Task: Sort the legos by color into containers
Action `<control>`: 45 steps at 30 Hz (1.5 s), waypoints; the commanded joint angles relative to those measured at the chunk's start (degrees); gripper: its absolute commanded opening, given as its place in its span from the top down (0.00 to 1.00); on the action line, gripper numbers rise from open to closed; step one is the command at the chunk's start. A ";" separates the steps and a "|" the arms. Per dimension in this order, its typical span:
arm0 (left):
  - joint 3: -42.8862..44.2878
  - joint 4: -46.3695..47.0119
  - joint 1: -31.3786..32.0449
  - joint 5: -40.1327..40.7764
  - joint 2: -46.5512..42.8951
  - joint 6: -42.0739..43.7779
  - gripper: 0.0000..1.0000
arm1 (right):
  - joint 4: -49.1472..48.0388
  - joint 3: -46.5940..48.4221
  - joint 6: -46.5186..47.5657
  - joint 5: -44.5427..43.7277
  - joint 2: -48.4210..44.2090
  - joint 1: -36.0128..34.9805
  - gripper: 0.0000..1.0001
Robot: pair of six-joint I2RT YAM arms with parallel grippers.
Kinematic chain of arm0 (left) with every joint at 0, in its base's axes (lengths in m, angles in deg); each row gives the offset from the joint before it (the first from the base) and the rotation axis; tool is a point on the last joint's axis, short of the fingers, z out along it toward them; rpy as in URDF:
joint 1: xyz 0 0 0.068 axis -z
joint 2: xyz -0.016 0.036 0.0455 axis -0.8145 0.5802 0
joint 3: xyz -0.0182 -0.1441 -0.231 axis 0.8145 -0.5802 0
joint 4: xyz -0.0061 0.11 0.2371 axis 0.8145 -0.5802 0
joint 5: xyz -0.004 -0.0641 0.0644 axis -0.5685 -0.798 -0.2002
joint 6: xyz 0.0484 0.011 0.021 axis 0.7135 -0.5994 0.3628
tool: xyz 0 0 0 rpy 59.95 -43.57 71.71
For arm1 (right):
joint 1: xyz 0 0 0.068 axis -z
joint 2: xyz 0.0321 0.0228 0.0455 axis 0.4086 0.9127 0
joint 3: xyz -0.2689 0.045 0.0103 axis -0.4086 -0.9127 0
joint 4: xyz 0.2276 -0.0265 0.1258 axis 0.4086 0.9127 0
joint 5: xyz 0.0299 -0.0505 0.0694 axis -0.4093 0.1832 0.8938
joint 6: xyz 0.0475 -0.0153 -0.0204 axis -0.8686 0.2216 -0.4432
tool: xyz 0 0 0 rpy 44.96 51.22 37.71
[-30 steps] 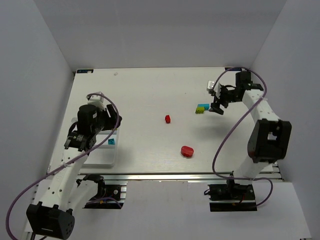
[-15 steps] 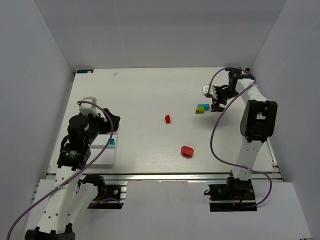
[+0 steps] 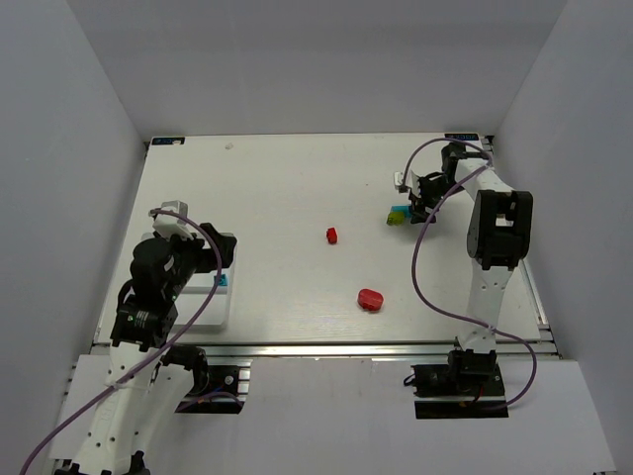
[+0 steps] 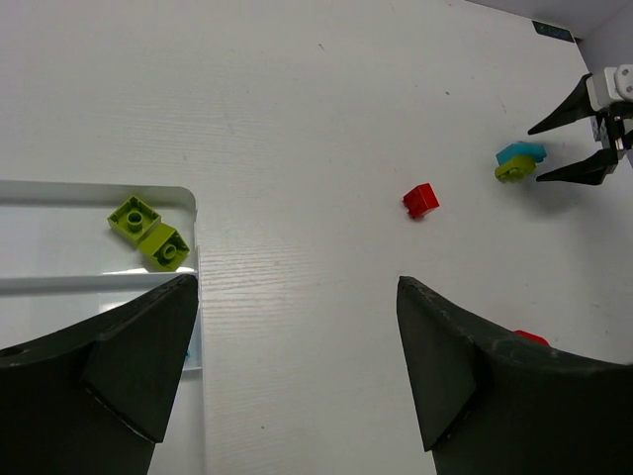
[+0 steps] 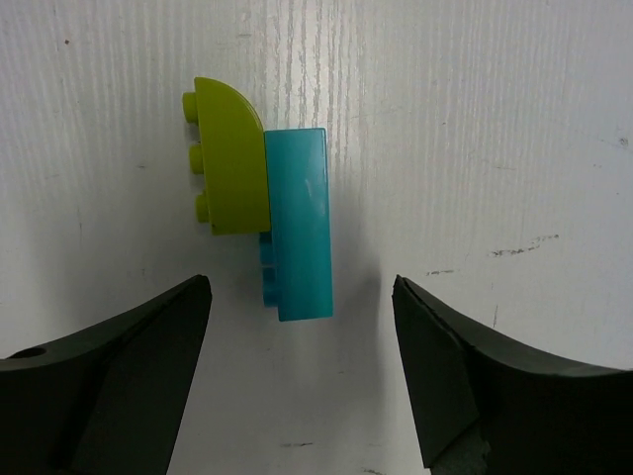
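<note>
A cyan brick (image 5: 297, 223) and a yellow-green brick (image 5: 229, 158) lie touching side by side at the far right of the table (image 3: 400, 214). My right gripper (image 5: 302, 287) is open just short of them, its jaws straddling the line of the cyan brick; it also shows in the top view (image 3: 419, 203). A small red brick (image 3: 332, 236) lies mid-table. A larger rounded red piece (image 3: 370, 299) lies nearer. My left gripper (image 4: 297, 287) is open and empty beside the tray (image 4: 99, 282), which holds two yellow-green bricks (image 4: 134, 213) and a cyan one (image 3: 221, 281).
White walls enclose the table on three sides. The right arm's cable (image 3: 425, 287) loops over the right part of the table. The tray (image 3: 203, 302) sits at the near left edge by the left arm.
My right gripper has lowered toward the cyan and yellow-green bricks as the arm folded back. My left arm has drawn back toward its base over the tray.
</note>
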 commanded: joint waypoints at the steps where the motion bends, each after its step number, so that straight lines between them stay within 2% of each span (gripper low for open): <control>1: -0.12 -0.27 -0.18 -0.06 0.17 -0.20 0.09 | -1.61 2.10 -1.78 0.70 0.64 -0.16 0.22; 6: -0.21 -0.27 -0.18 -0.06 0.53 -0.20 0.09 | -0.91 2.11 -1.17 0.79 1.78 -0.16 0.32; 10: -0.30 -0.18 -0.18 -0.24 0.70 -0.11 0.08 | -0.38 2.11 -0.99 1.31 2.22 -1.82 0.61; 15: -0.47 0.26 -0.18 -0.85 0.53 -0.02 0.08 | -0.38 0.62 -0.29 1.49 1.87 -2.10 0.65; 16: -0.56 0.60 -0.18 -1.29 0.53 -0.11 0.08 | -0.38 0.52 -0.29 1.75 1.61 -2.10 0.70; 19: -1.26 2.71 -0.18 -5.67 0.88 -0.37 0.08 | -0.38 -0.70 -1.16 3.33 0.12 -1.83 0.83; 22: -3.20 7.80 0.52 -15.15 5.33 -5.28 0.09 | 0.14 -2.28 -4.58 6.74 -2.43 -2.18 0.93; 23: -3.46 11.64 0.53 -22.92 7.62 -6.78 0.11 | -0.03 -3.25 -5.29 8.33 -5.40 -2.36 0.98; 25: -4.08 15.44 1.13 -28.60 14.63 -12.93 0.10 | -2.73 -8.49 -12.47 12.19 -12.06 -3.15 1.00; 27: -4.51 21.92 1.66 -32.82 17.92 -18.01 0.10 | -7.30 -13.77 -16.87 14.84 -17.70 -4.90 1.00; 28: -4.87 23.79 1.67 -33.02 20.28 -19.61 0.09 | -9.58 -19.89 -19.51 15.11 -23.39 -5.43 1.00; 29: -4.69 26.94 2.36 -33.37 21.70 -20.67 0.10 | -15.26 -22.91 -23.01 15.11 -25.97 -7.70 1.00; 31: -3.64 27.85 3.24 -33.72 24.51 -23.48 0.09 | -20.39 -28.19 -33.21 14.33 -33.33 -9.56 1.00; 33: -1.71 30.31 5.18 -34.25 29.08 -25.94 0.07 | -26.44 -34.44 -38.58 11.80 -37.48 -13.32 1.00; 34: -0.92 30.40 5.79 -34.16 30.57 -26.65 0.07 | -29.01 -36.28 -45.74 10.21 -39.42 -14.39 1.00; 35: -0.13 32.23 6.58 -34.51 31.98 -27.35 0.07 | -30.77 -39.17 -48.08 8.89 -42.66 -17.71 1.00; 37: 0.14 34.96 8.52 -35.65 35.23 -30.69 0.07 | -35.26 -41.39 -55.08 3.80 -46.62 -19.75 1.00; 38: 0.40 37.41 9.65 -36.09 36.98 -32.70 0.06 | -36.58 -42.62 -57.13 2.04 -47.34 -22.98 1.00; 41: 1.02 40.32 11.42 -36.10 38.84 -34.56 0.06 | -37.99 -42.55 -63.10 -4.91 -48.75 -26.77 1.00; 45: 3.12 38.67 14.14 -34.78 41.39 -35.00 0.05 | -38.35 -40.61 -68.48 -10.80 -48.67 -29.87 1.00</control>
